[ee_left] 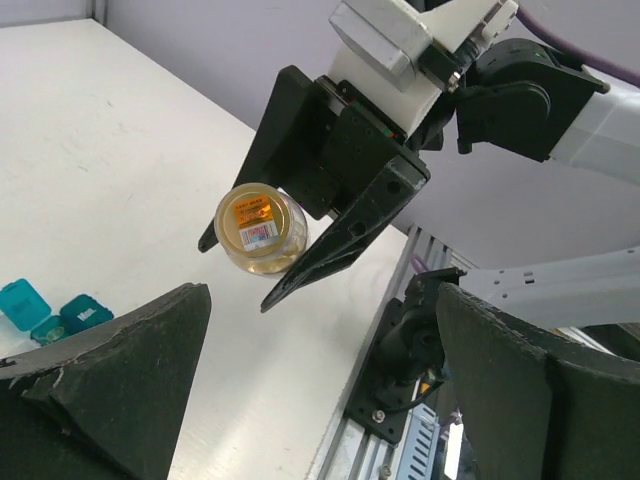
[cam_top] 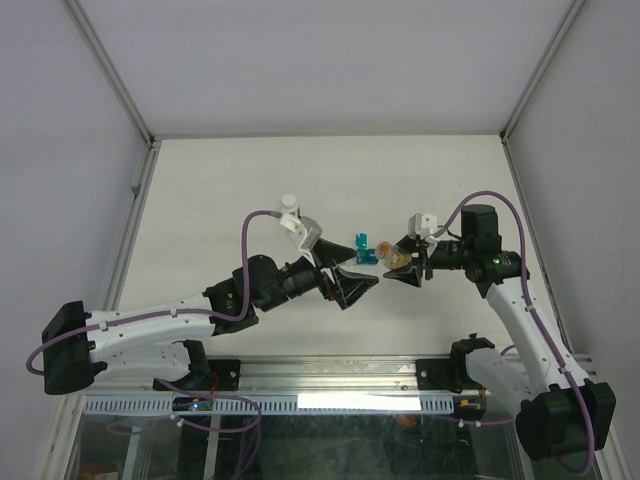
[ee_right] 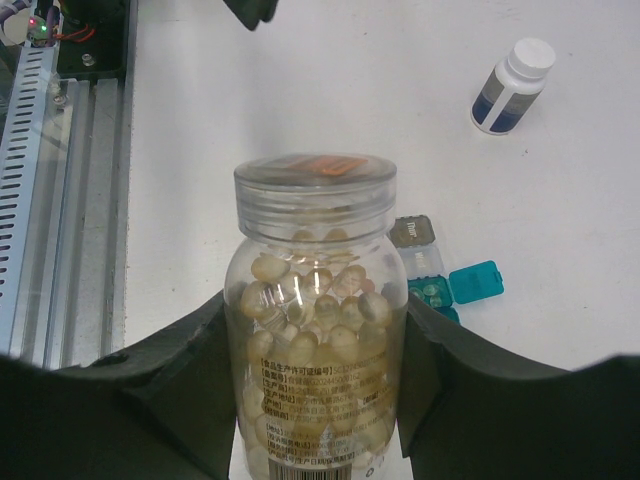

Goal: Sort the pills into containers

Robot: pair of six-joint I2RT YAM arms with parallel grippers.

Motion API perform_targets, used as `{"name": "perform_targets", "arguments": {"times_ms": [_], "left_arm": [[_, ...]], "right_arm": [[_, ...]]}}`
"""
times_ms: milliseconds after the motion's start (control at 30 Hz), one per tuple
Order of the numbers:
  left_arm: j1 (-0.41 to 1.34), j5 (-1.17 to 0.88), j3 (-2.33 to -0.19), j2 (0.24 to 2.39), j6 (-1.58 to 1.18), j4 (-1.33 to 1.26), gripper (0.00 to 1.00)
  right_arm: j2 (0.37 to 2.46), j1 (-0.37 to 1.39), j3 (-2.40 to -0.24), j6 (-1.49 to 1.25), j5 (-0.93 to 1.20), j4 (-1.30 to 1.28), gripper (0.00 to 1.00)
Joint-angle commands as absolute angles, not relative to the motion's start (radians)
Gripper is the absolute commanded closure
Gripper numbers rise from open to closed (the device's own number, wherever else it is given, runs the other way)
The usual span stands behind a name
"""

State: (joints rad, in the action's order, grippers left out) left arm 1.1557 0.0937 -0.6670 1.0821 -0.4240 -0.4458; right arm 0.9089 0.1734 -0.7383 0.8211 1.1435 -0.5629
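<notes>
Right jaws clamped on a clear pill bottle [ee_right: 315,330], capped, packed with pale pills, held off the worktop [ee_right: 200,120]. Left jaws wide apart, empty, facing the bottle's cap. Teal container [ee_right: 472,284] and grey container [ee_right: 412,232] lie side by side on the worktop below, between both sets of jaws. White bottle [ee_right: 512,85] stands well beyond them.

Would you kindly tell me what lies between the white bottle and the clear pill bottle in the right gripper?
In the right wrist view, the grey box and the teal box lie on the table between them.
</notes>
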Motion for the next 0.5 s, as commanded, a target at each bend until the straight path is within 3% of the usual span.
{"name": "perform_targets", "arguments": {"times_ms": [0,467], "left_arm": [[1.187,0.217,-0.748,1.074,-0.325,-0.333,0.01],[1.177,0.18,-1.022,1.218,-0.394,-0.095,0.01]], "right_arm": [[0.885,0.168,-0.77,0.842,1.186,-0.532,1.0],[0.872,0.167,-0.772,0.841,1.186,-0.534,1.0]]}}
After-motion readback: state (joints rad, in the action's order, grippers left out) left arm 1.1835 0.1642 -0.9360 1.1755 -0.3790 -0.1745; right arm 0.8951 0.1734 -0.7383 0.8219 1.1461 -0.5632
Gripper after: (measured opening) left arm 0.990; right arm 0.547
